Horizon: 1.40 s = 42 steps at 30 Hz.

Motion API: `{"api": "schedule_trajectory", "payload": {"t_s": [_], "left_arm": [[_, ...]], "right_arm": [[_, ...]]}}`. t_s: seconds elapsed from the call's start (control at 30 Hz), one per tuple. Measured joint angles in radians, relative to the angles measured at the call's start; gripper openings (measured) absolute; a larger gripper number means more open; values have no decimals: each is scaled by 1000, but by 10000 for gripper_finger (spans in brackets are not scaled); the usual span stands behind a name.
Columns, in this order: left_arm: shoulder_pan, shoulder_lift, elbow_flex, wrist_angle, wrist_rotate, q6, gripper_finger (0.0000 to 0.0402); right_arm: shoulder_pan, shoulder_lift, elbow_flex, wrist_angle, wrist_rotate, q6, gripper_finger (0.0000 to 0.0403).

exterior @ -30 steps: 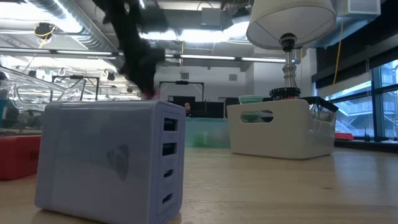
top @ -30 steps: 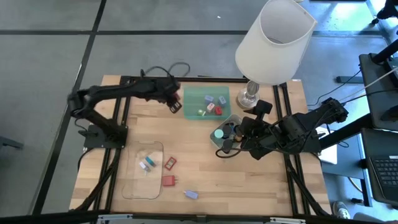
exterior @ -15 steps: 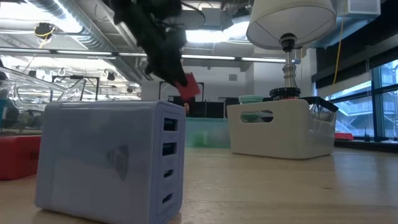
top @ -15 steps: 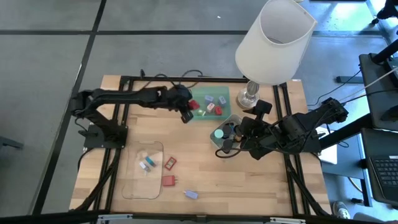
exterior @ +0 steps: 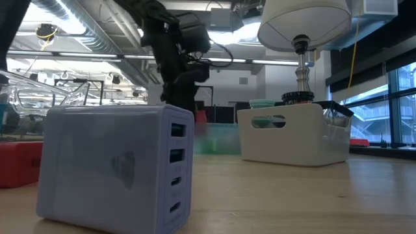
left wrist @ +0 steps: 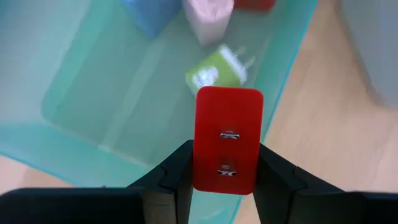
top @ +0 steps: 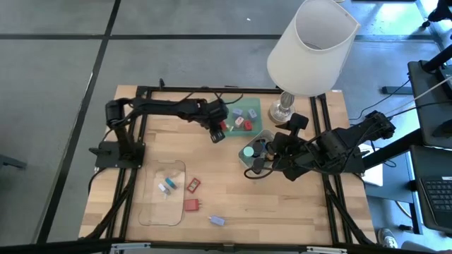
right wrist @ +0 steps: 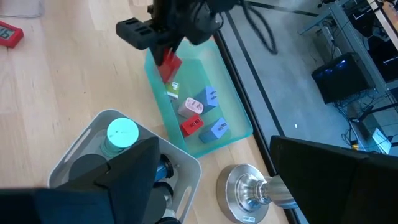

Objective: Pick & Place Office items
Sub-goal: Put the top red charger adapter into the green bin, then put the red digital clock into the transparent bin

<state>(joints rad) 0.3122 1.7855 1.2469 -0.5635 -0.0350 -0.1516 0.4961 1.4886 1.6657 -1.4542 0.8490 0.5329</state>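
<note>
Red block (left wrist: 226, 139) clamped between my left gripper (top: 219, 130) fingers, hanging over the green tray's (top: 256, 132) near-left rim, clear of its contents. Right gripper (top: 277, 136) idles beside the grey tray (top: 247, 161), fingers parted.

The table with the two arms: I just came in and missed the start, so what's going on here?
The robot is sorting small office items into trays. The left gripper is shut on a red charger block and holds it above the near edge of the green tray, which already holds blue, pink, green and red pieces. The right gripper waits by the grey tray, which holds a teal disc and dark caps. More items lie on and beside the clear tray.
</note>
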Motion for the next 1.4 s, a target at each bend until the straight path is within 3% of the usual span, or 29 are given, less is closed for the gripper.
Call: {"api": "schedule_trajectory", "payload": {"t_s": [0.3,0.53,0.8,1.4], "left_arm": [[6,49,32,-41,-4,55,118],[7,48,31,-53,1,95,143],[7,48,30,-94,3,95,127],[7,35,29,-97,-8,87,154]], "right_arm": [[0,0,0,0,0,1,310],[0,0,0,1,0,1,310],[0,0,0,2,0,1,310],[0,0,0,4,-1,1,311]]}}
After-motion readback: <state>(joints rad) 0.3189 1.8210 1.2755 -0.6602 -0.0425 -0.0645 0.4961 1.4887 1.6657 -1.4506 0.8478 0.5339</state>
